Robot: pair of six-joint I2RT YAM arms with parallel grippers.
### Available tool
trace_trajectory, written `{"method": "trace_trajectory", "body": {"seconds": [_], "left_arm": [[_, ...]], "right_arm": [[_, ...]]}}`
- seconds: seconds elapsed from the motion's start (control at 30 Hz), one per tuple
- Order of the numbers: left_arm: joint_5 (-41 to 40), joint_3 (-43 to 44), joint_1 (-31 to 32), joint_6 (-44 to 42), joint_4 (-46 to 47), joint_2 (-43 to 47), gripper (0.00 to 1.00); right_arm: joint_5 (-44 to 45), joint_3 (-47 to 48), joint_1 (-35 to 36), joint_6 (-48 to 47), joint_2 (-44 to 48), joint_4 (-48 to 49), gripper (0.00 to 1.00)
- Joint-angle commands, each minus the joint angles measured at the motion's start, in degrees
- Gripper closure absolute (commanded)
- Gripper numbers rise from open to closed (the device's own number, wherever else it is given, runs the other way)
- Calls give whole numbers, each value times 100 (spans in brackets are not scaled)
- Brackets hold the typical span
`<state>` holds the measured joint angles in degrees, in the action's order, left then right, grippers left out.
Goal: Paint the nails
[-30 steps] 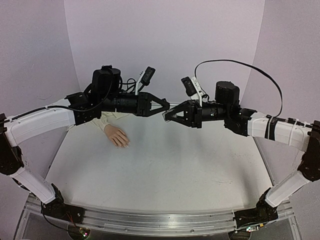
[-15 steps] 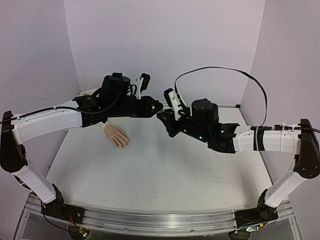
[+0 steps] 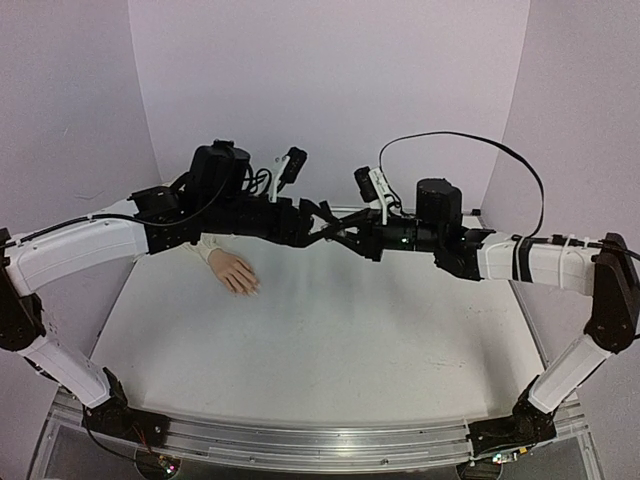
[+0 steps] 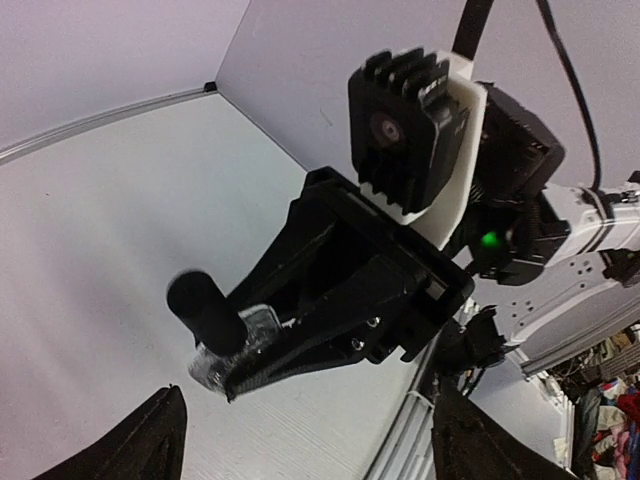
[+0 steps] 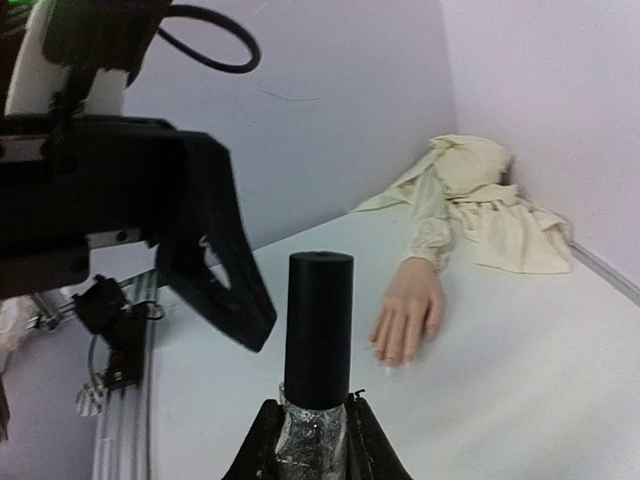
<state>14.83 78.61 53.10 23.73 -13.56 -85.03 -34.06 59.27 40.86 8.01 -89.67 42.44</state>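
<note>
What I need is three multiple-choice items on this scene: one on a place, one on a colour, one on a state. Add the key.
1. Where does the mannequin hand lie?
A) on the table, at its left side
B) hanging in the air
C) at the near right corner

2. What colour is the cap of the bottle in the right gripper?
A) red
B) black
C) white

3. How is the left gripper?
A) shut on the cap
B) shut on the mannequin hand
C) open

Key: 1 A, it rests there by its cream sleeve; 2 B, the cap is plainly black; 3 C, its fingers stand wide apart, holding nothing.
</note>
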Motion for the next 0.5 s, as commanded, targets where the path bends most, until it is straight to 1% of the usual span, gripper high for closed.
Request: {"method": "trace_trajectory", "body": {"seconds": [0.0, 0.07, 0.13, 0.33, 0.43, 0.47], "left_arm": [[636, 41, -58, -138, 80, 547, 12], [815, 55, -92, -22, 137, 514, 12], [1019, 60, -140, 131, 281, 446, 16], [1238, 298, -159, 241, 306, 200, 38], [1314, 326, -160, 253, 305, 147, 55], [1293, 318, -160, 251, 302, 143, 58]], "right_arm": [[-2044, 32, 54, 491, 378, 530, 100], [-2284, 69, 53, 613, 375, 567, 100], [-2416, 89, 53, 768, 366, 647, 100], [-2348, 111, 53, 968, 339, 878, 100], [-2164, 89, 53, 956, 348, 911, 100], [-2124, 78, 53, 937, 353, 911, 100]]}}
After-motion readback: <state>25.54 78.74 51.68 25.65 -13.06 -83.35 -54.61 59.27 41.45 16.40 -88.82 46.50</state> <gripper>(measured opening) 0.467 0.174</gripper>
